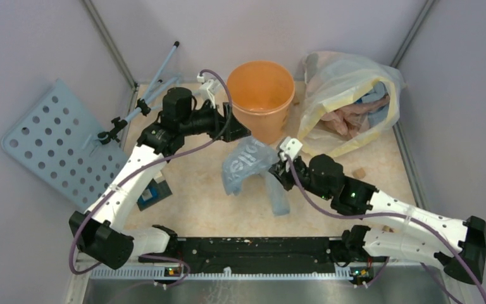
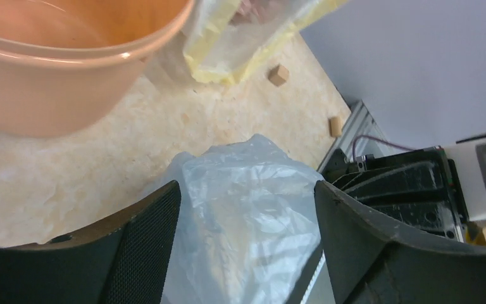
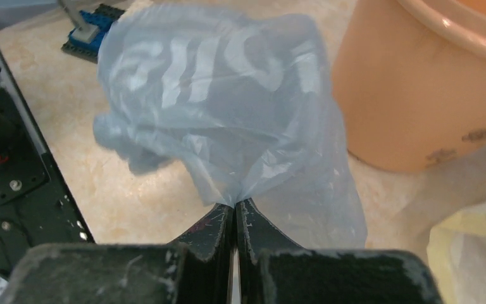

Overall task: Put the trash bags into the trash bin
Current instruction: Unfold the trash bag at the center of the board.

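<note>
Off to my right, a big clear bag with yellow edges (image 1: pixel 345 95) lies on the pale mottled table (image 1: pixel 196 202). Its mouth gapes on pinkish and blue stuff inside, and a small wooden cube (image 1: pixel 359 172) sits near it. On my left, a pale blue perforated board (image 1: pixel 47 142) sits off the table's edge with a thin blue rod (image 1: pixel 163 66) slanting beside it, and a small blue block (image 1: pixel 155 192) lies on the table nearer me.

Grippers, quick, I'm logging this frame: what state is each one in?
Left gripper: open, holding nothing.
Right gripper: closed, pinching the trash bag.
</note>
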Motion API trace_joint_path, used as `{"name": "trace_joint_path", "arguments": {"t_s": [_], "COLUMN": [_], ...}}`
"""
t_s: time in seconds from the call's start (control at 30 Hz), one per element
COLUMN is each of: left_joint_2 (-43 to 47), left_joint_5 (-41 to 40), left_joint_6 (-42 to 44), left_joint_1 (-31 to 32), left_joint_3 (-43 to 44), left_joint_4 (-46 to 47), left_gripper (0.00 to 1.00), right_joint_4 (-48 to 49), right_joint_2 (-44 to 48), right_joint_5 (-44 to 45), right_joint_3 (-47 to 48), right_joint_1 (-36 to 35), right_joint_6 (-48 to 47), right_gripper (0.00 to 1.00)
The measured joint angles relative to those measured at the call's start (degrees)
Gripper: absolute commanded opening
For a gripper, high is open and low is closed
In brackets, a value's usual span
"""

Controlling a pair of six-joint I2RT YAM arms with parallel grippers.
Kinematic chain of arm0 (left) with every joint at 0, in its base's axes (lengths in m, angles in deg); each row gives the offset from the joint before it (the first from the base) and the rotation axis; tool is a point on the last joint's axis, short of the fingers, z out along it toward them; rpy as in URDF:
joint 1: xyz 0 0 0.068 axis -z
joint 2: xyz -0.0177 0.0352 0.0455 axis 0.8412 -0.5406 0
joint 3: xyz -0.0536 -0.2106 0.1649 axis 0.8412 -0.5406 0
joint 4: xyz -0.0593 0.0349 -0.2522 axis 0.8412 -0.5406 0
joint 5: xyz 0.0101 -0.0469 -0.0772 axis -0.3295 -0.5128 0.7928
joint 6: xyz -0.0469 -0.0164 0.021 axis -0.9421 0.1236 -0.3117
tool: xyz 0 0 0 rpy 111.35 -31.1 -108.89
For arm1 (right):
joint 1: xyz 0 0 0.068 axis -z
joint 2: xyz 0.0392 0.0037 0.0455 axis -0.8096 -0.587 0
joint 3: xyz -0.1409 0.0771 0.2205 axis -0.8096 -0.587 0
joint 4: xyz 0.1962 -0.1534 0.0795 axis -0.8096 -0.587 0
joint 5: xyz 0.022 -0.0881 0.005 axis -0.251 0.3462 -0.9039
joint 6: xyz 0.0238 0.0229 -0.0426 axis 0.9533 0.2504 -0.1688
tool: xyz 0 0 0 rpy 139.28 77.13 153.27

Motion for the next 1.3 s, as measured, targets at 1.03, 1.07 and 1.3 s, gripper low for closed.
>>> {"name": "trace_joint_path", "arguments": {"t_s": [1.03,1.07,1.3], "left_joint_2": [39.3,40.2,39.2], "left_joint_5": [0.1,-0.1,-4.4], "left_joint_6": [-16.4,-17.4,-19.5], "left_joint_1": [-2.4,-2.3,-0.6], "left_joint_3": [-38.1,-38.9,-42.9], "left_joint_4": [16.0,17.0,19.1], "left_gripper": [0.99,0.99,0.97], "right_joint_4": [-21.2,-21.1,-20.9], "right_joint_2": [-12.3,-12.5,-12.7], "right_joint_5": [-5.6,-5.5,-4.2], "right_joint_3": [20.8,20.8,20.8], "right_joint_1": [15.8,15.8,15.8], "right_joint_6": [38.6,38.9,43.3], "right_gripper": [0.0,0.0,0.0]}}
